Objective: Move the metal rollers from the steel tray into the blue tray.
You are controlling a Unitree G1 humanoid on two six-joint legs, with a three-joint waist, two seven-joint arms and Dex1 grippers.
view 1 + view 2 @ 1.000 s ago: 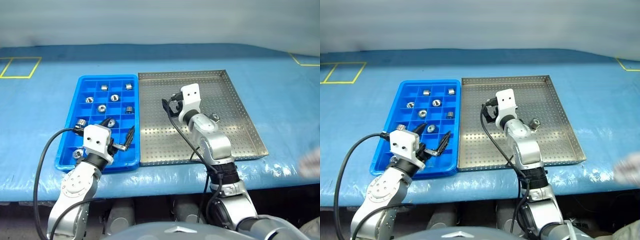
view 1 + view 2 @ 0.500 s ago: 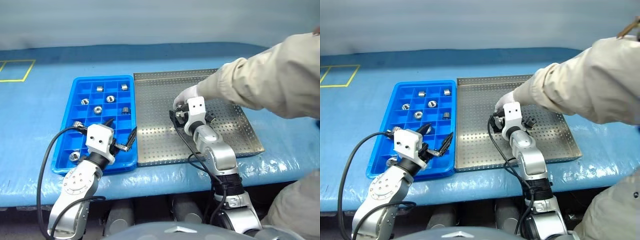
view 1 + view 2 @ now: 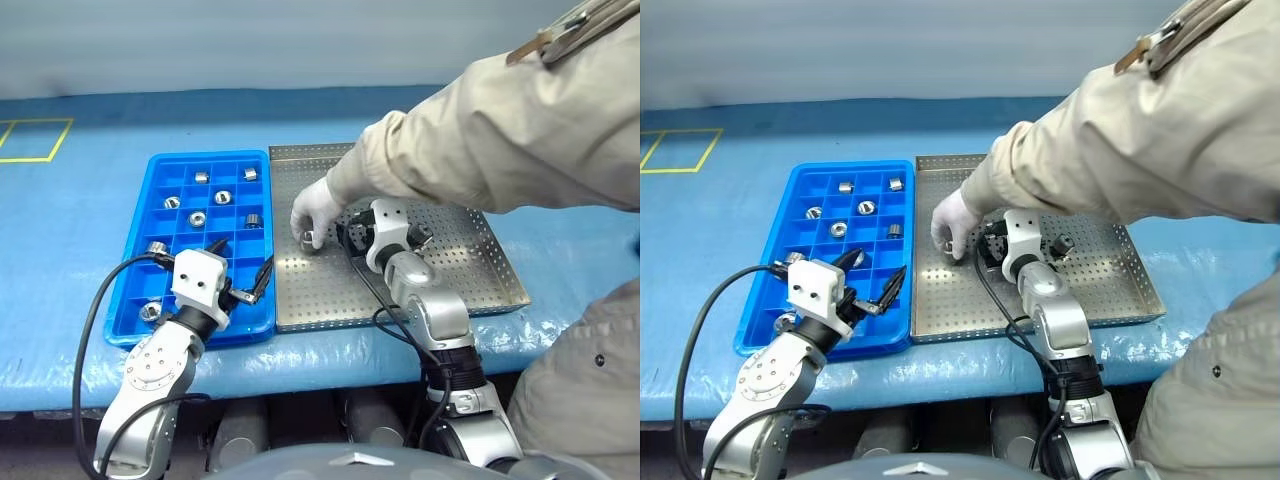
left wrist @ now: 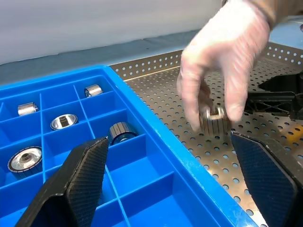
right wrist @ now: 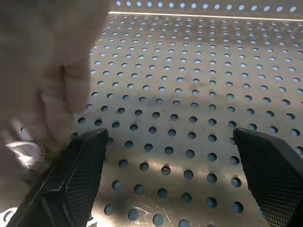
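Since a second ago, a person's gloved hand (image 3: 313,216) has reached into the steel tray (image 3: 480,285), setting a roller (image 4: 214,118) at the right end effector's (image 3: 352,236) nine o'clock, likely as its next pick. Both end effectors are open and empty, the left end effector (image 3: 243,283) waiting over the blue tray (image 3: 160,175).

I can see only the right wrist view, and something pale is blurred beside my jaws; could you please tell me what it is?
Observer: A person's gloved hand, fingers around a metal roller on the steel tray, just left of the right gripper.
Operator: Is any other roller in that tray?
Observer: Yes, a second roller lies right of your wrist.
Operator: And the other arm?
Observer: The left gripper hovers, jaws open, over the blue tray.
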